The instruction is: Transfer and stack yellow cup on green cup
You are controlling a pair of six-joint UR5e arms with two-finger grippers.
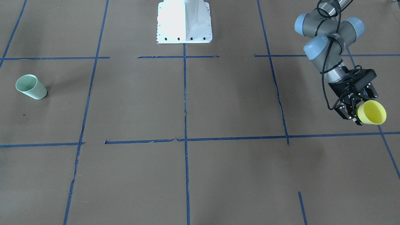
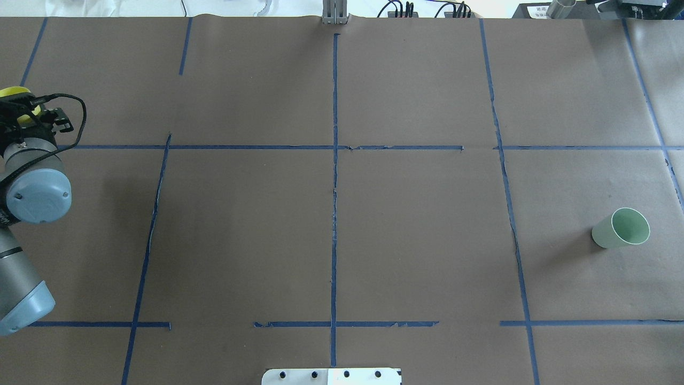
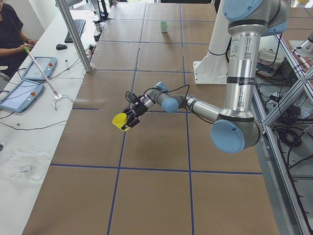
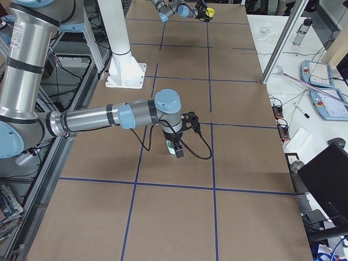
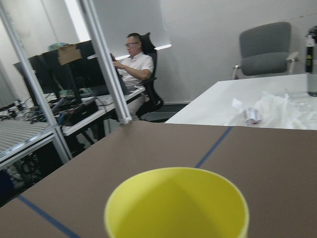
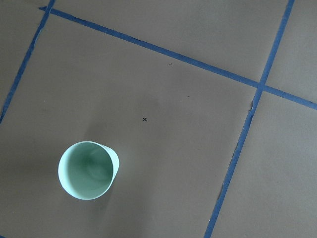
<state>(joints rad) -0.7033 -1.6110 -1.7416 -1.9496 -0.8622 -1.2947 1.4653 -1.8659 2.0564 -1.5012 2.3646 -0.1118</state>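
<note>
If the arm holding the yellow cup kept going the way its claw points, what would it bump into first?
Probably nothing soon. The left gripper, shut on the yellow cup, points low across the brown table, where the way looks free, toward the white side table with crumpled plastic. Depth is unclear.

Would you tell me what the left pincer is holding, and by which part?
The left pincer grips the yellow cup by its wall near the base.

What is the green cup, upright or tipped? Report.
The green cup stands upright; the right wrist view looks down into its mouth.
</note>
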